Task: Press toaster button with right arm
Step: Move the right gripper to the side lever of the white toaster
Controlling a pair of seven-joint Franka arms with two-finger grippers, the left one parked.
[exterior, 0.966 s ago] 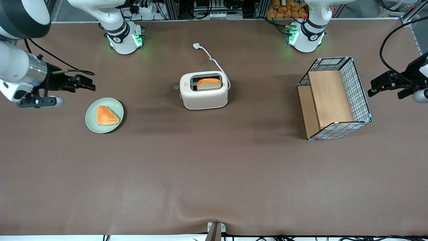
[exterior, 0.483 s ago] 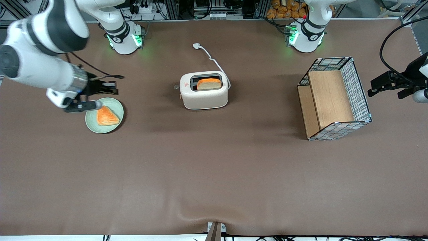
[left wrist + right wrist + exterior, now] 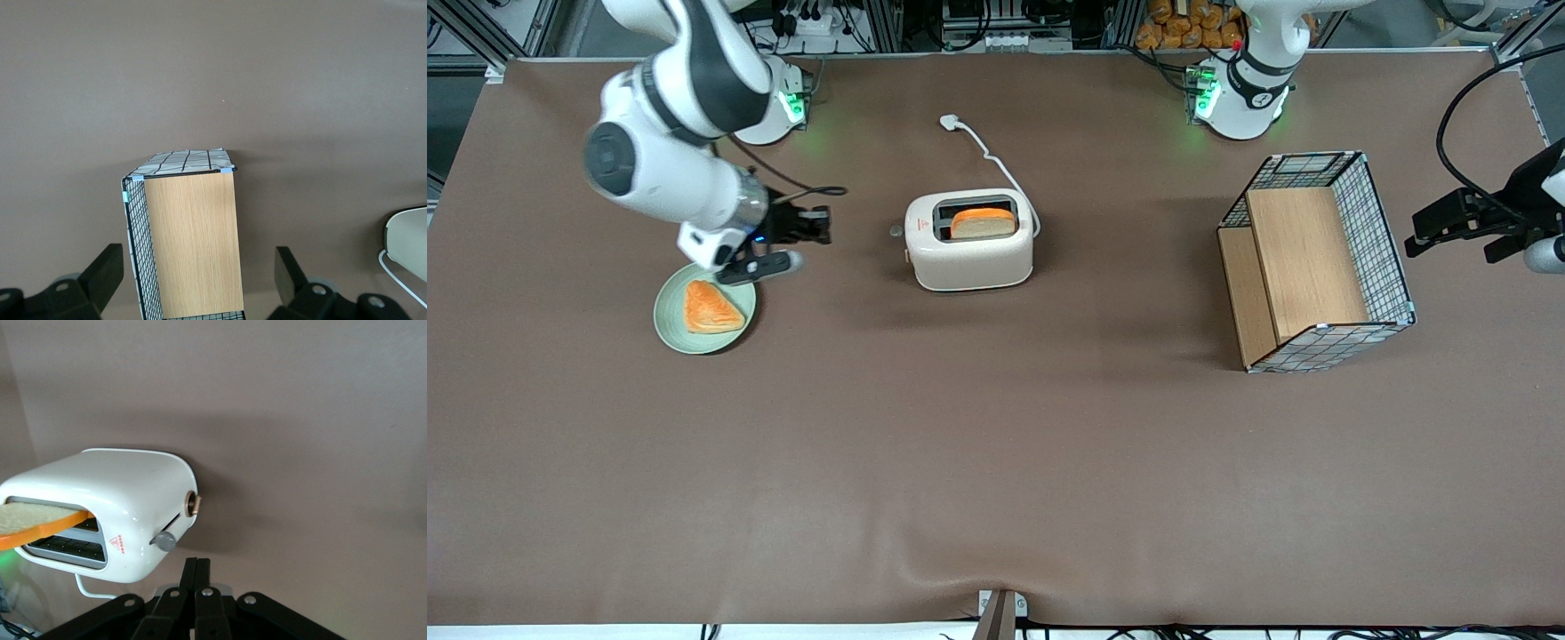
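The toaster button (image 3: pixel 164 541) is seen on the toaster's (image 3: pixel 969 240) narrow end, mid-desk (image 3: pixel 996 462), at 3 o'clock from the pincer (image 3: pixel 823 224). The pincer is closed on nothing, well apart from it. Bread (image 3: pixel 40 522) is cut off.

No text on the toaster (image 3: pixel 969 242) is legible.

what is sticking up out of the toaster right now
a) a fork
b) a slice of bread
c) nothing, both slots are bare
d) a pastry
b) a slice of bread stands in one slot of the toaster; the pincer is short of the toaster, above the table near the plate.
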